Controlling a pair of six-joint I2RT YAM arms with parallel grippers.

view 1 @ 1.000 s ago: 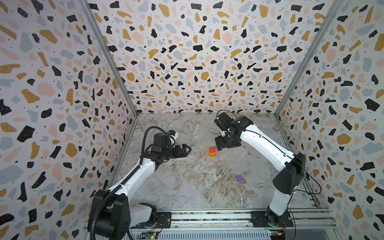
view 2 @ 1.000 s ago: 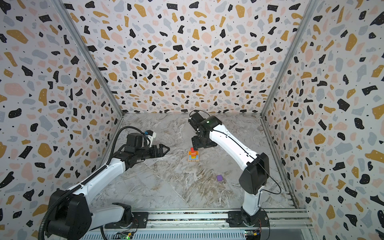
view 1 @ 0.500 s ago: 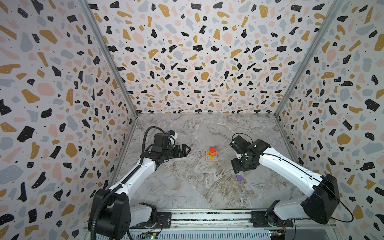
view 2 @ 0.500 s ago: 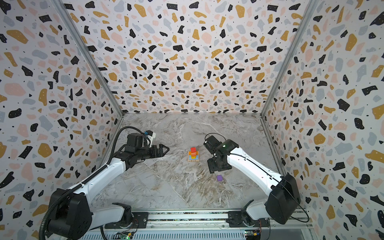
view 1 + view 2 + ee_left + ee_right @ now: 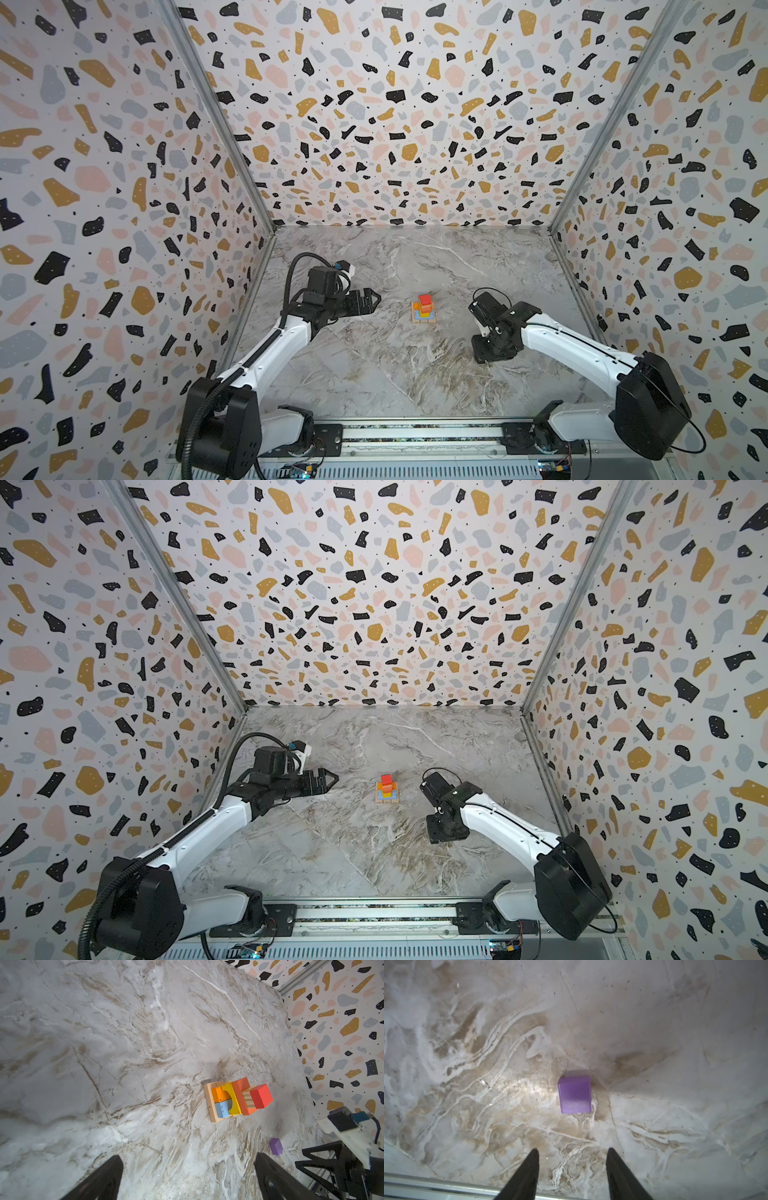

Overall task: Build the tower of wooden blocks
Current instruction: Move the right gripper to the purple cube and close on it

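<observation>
On the near right of the table (image 5: 374, 374), your right gripper (image 5: 573, 1149) has left the red-topped tower (image 5: 424, 309) at centre and now hovers over the loose purple cube (image 5: 574, 1094), jaws apart and empty, while your left gripper (image 5: 188, 1157) waits wide open: the capping pick looks next.

Terrazzo-patterned walls (image 5: 395, 104) enclose a grey marbled floor (image 5: 374, 374), with a metal rail (image 5: 415, 432) in front.

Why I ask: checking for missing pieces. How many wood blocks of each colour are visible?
tan blocks: 2 (plank, cube; base counted as one piece)
orange blocks: 2
yellow block: 1
blue block: 1
red cube: 1
purple cube: 1
Total: 8
</observation>
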